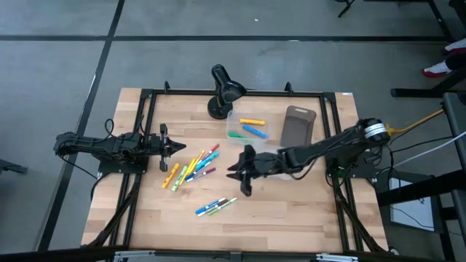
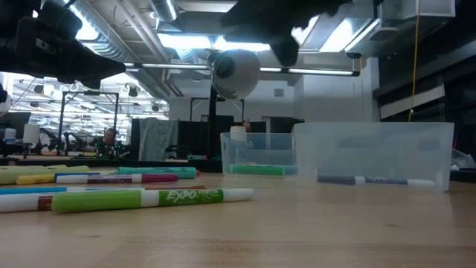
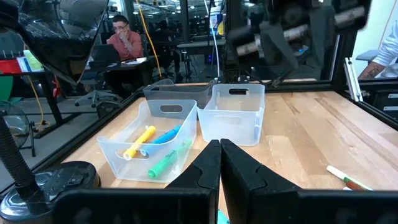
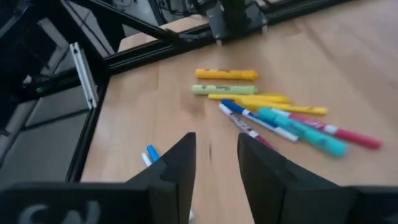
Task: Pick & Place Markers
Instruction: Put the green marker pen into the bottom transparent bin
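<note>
Several markers (image 1: 191, 167) in yellow, orange, red, blue and pink lie flat in a loose pile at the table's left middle. They also show in the right wrist view (image 4: 273, 112). A few more, blue and green (image 1: 215, 206), lie nearer the front edge. Yellow, blue and green markers (image 1: 251, 127) lie in a clear bin (image 3: 118, 165). My left gripper (image 1: 173, 148) is shut and empty, just left of the pile. My right gripper (image 4: 214, 155) is open and empty, above the table right of the pile (image 1: 239, 173).
A second clear bin (image 3: 231, 118) stands beside the first, with a grey-brown tray (image 1: 297, 125) next to them. A black desk lamp (image 1: 222, 91) stands at the far edge. A black frame (image 1: 149, 93) runs round the table. A person (image 3: 121, 40) sits beyond the table.
</note>
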